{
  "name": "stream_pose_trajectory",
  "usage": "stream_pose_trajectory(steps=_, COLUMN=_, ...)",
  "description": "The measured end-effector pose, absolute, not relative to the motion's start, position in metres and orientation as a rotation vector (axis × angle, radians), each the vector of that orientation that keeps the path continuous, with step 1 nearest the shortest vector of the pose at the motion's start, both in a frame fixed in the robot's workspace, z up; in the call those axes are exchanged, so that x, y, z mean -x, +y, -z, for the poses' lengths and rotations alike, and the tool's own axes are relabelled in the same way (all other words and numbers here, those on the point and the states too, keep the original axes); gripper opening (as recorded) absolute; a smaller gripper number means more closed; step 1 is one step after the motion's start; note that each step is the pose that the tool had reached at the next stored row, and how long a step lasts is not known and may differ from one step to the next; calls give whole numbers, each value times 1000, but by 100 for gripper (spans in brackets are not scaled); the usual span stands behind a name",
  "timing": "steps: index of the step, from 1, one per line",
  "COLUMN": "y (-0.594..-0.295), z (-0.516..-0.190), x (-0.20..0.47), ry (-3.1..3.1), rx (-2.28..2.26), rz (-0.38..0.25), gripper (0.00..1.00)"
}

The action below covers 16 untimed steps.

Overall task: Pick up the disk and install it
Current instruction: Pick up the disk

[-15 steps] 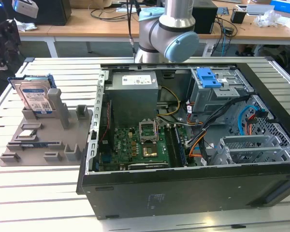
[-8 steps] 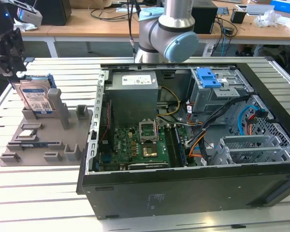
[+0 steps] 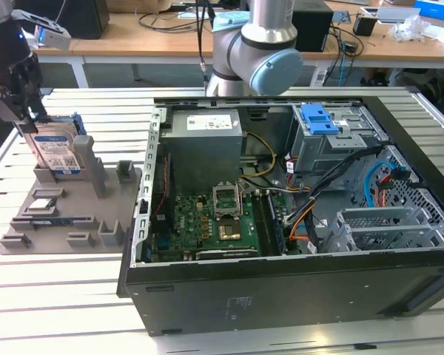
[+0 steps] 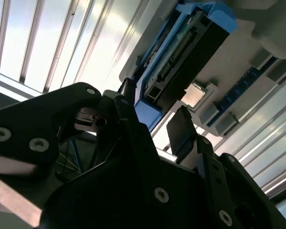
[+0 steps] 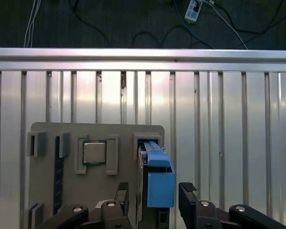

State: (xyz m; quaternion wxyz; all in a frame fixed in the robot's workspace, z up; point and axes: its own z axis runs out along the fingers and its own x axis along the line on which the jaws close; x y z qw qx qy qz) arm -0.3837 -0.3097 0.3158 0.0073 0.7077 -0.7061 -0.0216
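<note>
**Ribbed aluminium table: gripper poised over the drive**

On the exterior view's left, a grey moulded fixture tray holds the flat silver-metal disk with blue plastic side rails, upright in its slot. The black two-finger gripper hangs over its top edge, fingers spread wide with a gap on each side. A sound grasp likely needs centred, square pads. The tray's grey post stands just beside the disk, and above it there is open room.

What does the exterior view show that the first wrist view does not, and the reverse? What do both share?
The exterior view adds the open computer case, its green board and the arm. The first wrist view adds the gaps between the disk and the fingers of the open gripper. Both show the disk standing in the grey tray, the gripper around it.
</note>
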Motion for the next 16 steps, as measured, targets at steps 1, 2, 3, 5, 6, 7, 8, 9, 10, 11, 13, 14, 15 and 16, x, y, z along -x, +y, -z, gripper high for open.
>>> stream_pose_trajectory(steps=1, y=-310, z=-313, x=385, ry=-2206, rx=-2215, rz=68, gripper=54)
stream_pose_trajectory(steps=2, y=-309, z=-309, x=386, ry=-2203, rx=-2218, rz=68, gripper=54)
stream_pose_trajectory(steps=3, y=-309, z=-306, x=386, ry=-2202, rx=-2219, rz=68, gripper=54)
stream_pose_trajectory(steps=5, y=-309, z=-302, x=386, ry=-2200, rx=-2221, rz=68, gripper=54)
stream_pose_trajectory(steps=6, y=-308, z=-298, x=386, ry=-2197, rx=-2224, rz=67, gripper=54)
stream_pose_trajectory(steps=7, y=-308, z=-296, x=386, ry=-2196, rx=-2225, rz=68, gripper=54)
stream_pose_trajectory(steps=8, y=-308, z=-294, x=386, ry=-2195, rx=-2225, rz=67, gripper=54)
stream_pose_trajectory(steps=9, y=-308, z=-291, x=386, ry=-2194, rx=-2227, rz=67, gripper=54)
stream_pose_trajectory(steps=10, y=-308, z=-288, x=386, ry=-2192, rx=-2229, rz=67, gripper=54)
stream_pose_trajectory(steps=11, y=-307, z=-286, x=386, ry=-2191, rx=-2229, rz=67, gripper=54)
stream_pose_trajectory(steps=13, y=-307, z=-284, x=386, ry=-2190, rx=-2230, rz=67, gripper=54)
stream_pose_trajectory(steps=14, y=-307, z=-284, x=386, ry=-2190, rx=-2230, rz=68, gripper=54)
stream_pose_trajectory(steps=15, y=-307, z=-284, x=386, ry=-2190, rx=-2230, rz=68, gripper=54)
stream_pose_trajectory(steps=16, y=-307, z=-284, x=386, ry=-2190, rx=-2230, rz=67, gripper=54)
